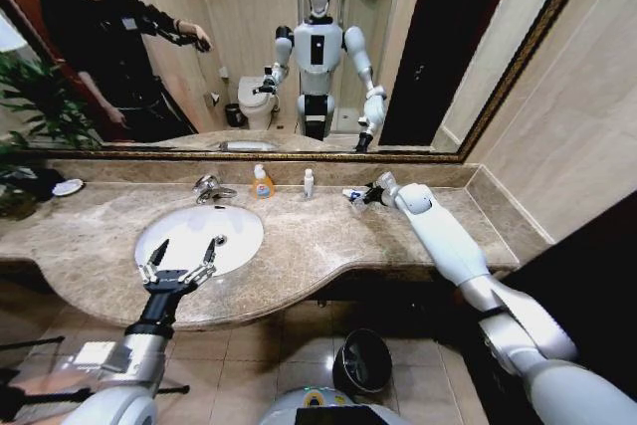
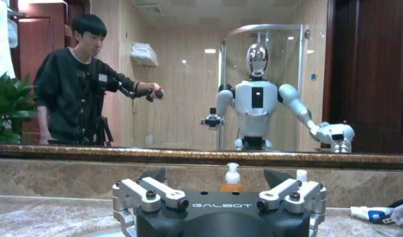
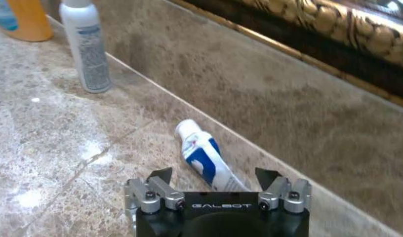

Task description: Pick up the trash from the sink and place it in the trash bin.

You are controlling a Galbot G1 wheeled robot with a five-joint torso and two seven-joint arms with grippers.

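Bin at 6 o'clock on the floor, contents unclear. Left claw hovers spread wide over the sink, holding nothing. Right claw, open, straddles a tube on the counter at 1 o'clock.

Left gripper open and raised, right gripper open, arm outstretched

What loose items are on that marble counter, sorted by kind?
Orange soap bottle: 1
Small white bottle: 1
White and blue tube: 1, lying by the back wall, between the right pincer's open fingers
Small white dish: 1, at the far left
Total: at least 4
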